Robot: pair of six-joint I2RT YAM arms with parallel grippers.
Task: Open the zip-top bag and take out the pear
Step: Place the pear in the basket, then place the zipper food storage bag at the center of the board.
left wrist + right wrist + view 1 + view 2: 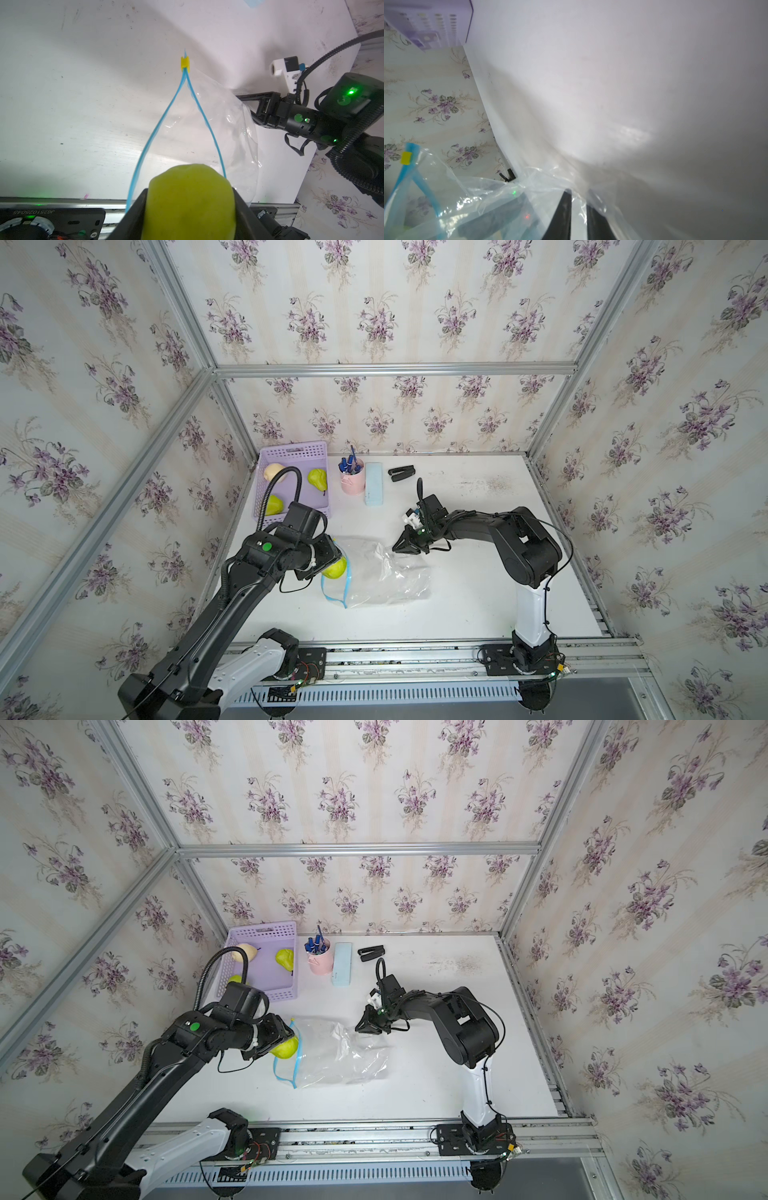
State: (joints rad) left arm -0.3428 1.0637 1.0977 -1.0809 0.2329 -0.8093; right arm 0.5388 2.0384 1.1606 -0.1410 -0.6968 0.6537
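The zip-top bag (386, 572) (345, 1052) lies crinkled with its left end raised off the white table, its light-blue zip strip (158, 128) parted into a wide mouth that faces left. A small yellow tab (185, 63) (406, 158) sits at one end of the strip. The yellow-green pear (336, 568) (286, 1048) (191, 199) is at that mouth, between the two strip halves. My left gripper (330, 562) (190, 190) is shut on the pear, one finger on each side. At the bag's far right end, my right gripper (395, 548) (357, 1028) (579, 192) is slightly open against the plastic.
A purple basket (293, 449) at the back left holds two green pears and a pale fruit. Beside it stand a pink cup of pens (353, 483), a light-blue case (373, 485) and a black stapler (402, 473). Wallpapered walls close in three sides.
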